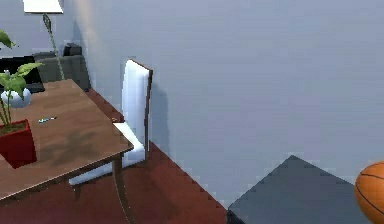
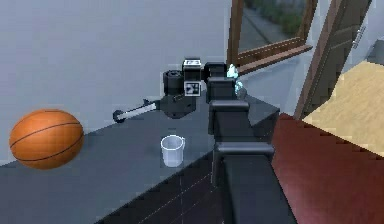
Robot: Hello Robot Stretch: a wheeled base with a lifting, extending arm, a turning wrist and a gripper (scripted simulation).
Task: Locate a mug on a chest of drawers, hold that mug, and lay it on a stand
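A small white cup, mug-like but with no handle that I can make out, stands on a dark grey cabinet top in the arm side view. The arm's dark bar rises beside it on the right. My gripper reaches left above the back of that top, past the two white marker squares. Bare wall and cabinet top lie behind its far end, so it holds nothing. A small teal and white thing shows just right of the markers; I cannot tell what it is.
An orange basketball lies on the same dark top. In the forward view stand a wooden table with a red-potted plant, a white chair and a floor lamp. A window and door lie beyond the arm.
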